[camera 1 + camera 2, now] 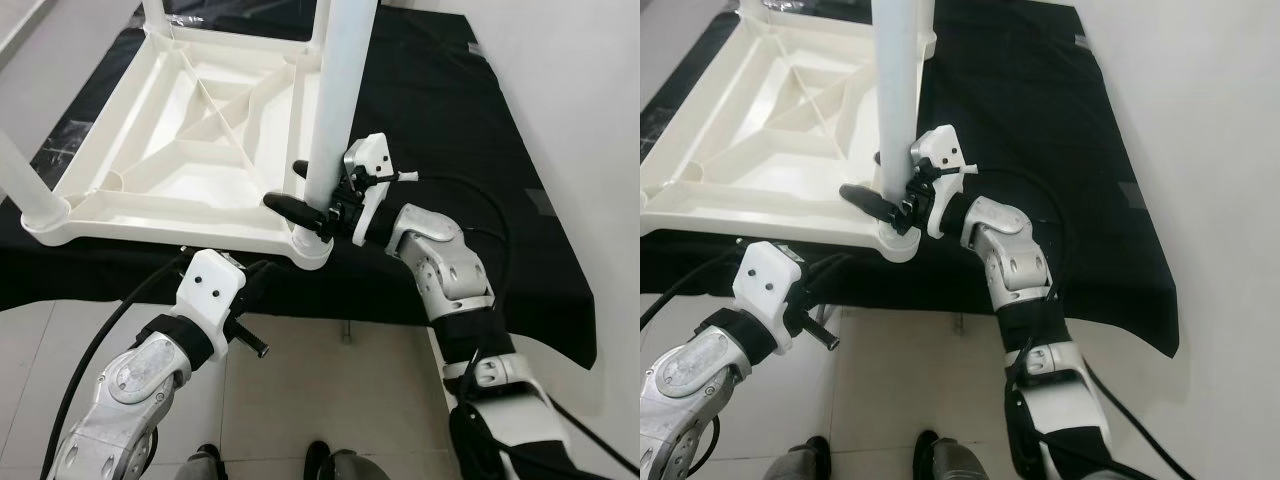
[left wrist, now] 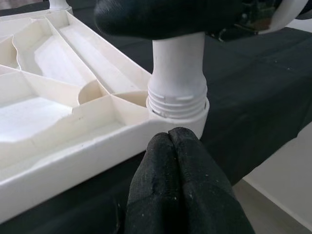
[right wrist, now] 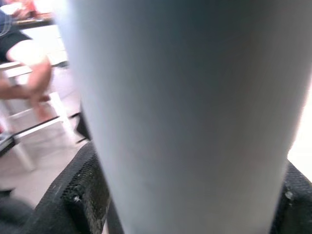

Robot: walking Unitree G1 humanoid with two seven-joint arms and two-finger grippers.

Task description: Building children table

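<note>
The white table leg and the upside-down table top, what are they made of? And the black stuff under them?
The table leg and table top look like hard moulded plastic, smooth and slightly shiny; molded ribs and screw threads show. The black cover looks like thin cloth, matte and wrinkled, though it could be plastic sheet.

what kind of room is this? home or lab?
Hard to say; likely an indoor room set up as a work area. Pale tiled floor, a black cloth spread under the upturned white table, and the right pincer gripping a table leg.
</note>
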